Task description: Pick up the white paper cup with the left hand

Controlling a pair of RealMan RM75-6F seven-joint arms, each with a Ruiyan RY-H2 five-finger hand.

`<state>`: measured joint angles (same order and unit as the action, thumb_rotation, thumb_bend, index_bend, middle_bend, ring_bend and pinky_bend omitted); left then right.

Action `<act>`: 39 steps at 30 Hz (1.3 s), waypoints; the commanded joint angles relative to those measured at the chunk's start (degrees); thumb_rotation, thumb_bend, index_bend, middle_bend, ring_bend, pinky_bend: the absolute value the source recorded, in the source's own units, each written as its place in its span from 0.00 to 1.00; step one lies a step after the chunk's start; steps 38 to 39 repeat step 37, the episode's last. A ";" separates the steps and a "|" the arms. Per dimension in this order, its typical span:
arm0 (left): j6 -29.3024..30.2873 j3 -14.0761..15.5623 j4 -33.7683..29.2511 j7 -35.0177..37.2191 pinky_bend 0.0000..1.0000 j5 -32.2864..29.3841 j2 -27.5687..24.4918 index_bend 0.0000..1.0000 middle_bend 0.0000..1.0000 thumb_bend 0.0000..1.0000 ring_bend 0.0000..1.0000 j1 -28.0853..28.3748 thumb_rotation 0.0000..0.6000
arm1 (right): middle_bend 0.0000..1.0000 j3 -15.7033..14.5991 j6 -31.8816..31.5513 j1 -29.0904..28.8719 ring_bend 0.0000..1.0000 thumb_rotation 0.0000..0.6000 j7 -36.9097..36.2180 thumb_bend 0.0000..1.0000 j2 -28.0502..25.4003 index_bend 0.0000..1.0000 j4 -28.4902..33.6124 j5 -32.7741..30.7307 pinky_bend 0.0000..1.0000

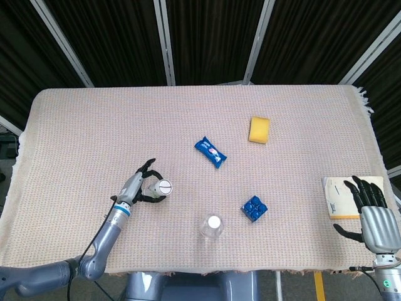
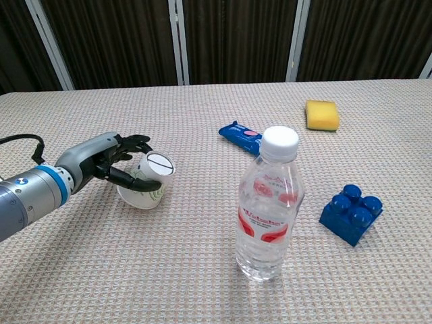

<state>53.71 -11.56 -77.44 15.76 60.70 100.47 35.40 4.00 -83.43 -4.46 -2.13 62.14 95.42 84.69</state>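
The white paper cup (image 1: 162, 187) (image 2: 148, 183) lies tilted, its flat base facing up and towards the table's middle. My left hand (image 1: 141, 187) (image 2: 108, 164) grips it from the left, dark fingers (image 2: 132, 180) wrapped around its side. Whether the cup's lower rim touches the cloth I cannot tell. My right hand (image 1: 371, 210) shows only in the head view, at the table's right front edge, fingers spread and holding nothing.
A clear water bottle (image 1: 212, 226) (image 2: 268, 206) stands right of the cup. A blue brick (image 1: 254, 208) (image 2: 351, 213), a blue snack packet (image 1: 210, 151) (image 2: 241, 133) and a yellow sponge (image 1: 259, 129) (image 2: 322, 114) lie further right. A notepad (image 1: 337, 196) lies by my right hand.
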 commanded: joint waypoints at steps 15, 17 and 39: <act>0.89 2.07 -5.05 2.84 0.00 5.43 -7.53 0.00 0.00 0.12 0.00 -4.39 1.00 | 0.00 0.16 -1.66 0.08 0.00 1.00 -0.33 0.05 1.37 0.09 -1.22 1.48 0.00; 0.27 2.09 -6.45 3.80 0.00 5.44 -9.07 0.00 0.00 0.12 0.00 -4.79 1.00 | 0.00 0.10 -1.89 0.11 0.00 1.00 0.26 0.05 1.61 0.09 -1.20 1.73 0.00; 29.82 13.35 -15.85 -30.69 0.00 21.33 -26.08 0.00 0.00 0.12 0.00 -20.87 1.00 | 0.00 -1.24 2.02 -0.62 0.00 1.00 5.09 0.03 1.37 0.02 -0.79 0.05 0.00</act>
